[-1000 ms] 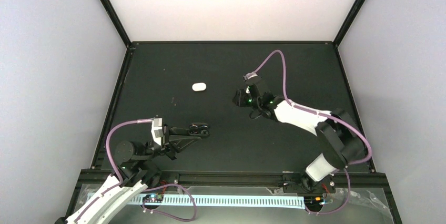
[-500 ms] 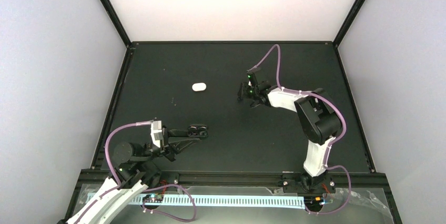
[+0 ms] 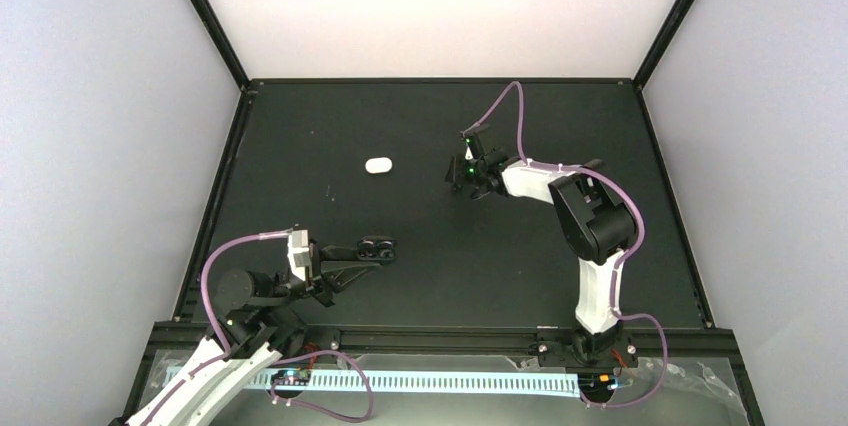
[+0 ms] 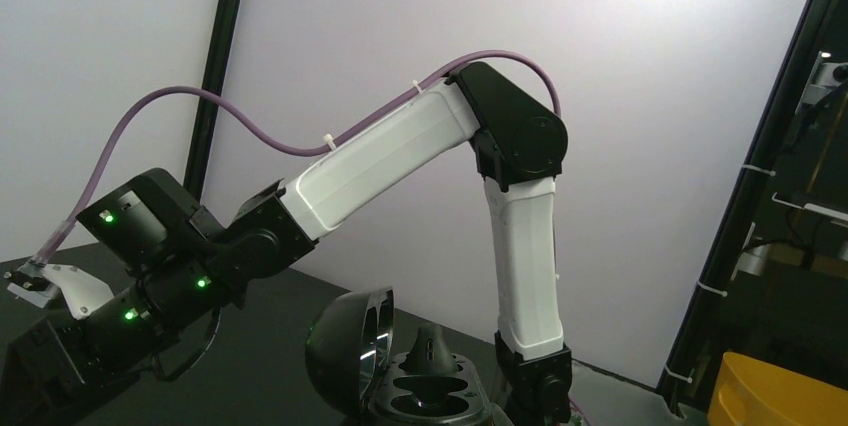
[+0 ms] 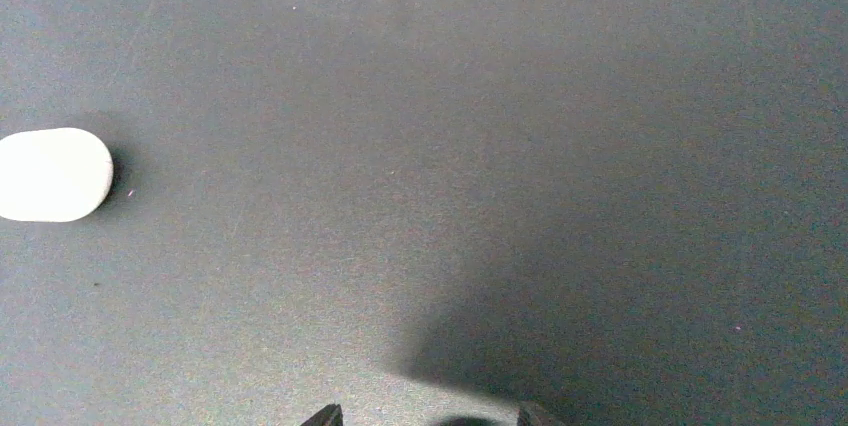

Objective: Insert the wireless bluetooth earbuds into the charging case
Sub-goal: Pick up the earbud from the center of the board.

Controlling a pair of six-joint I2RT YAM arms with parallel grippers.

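Top: left gripper [image 3: 368,250] clamped on open black charging case [image 3: 379,244], near left base; right gripper [image 3: 462,174] mid-table, white case [image 3: 378,165] well apart. Earbuds too small to spot.
Left wrist: lid [image 4: 350,346] up, dark bud-like shape [image 4: 425,344] in well, unconfirmed.
Right wrist: fingertips [image 5: 328,416] apart, dark sliver [image 5: 462,422] between; grip unclear to me. I'd align over wells, descend straight.

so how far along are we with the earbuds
Done: the black case stands open, and one dark bud seems to sit in it. In hand: the left end effector grips that case; the right end effector hovers over the table, a dark shape by it too cropped to identify. Still to do: the white case lies closed; no other buds show.
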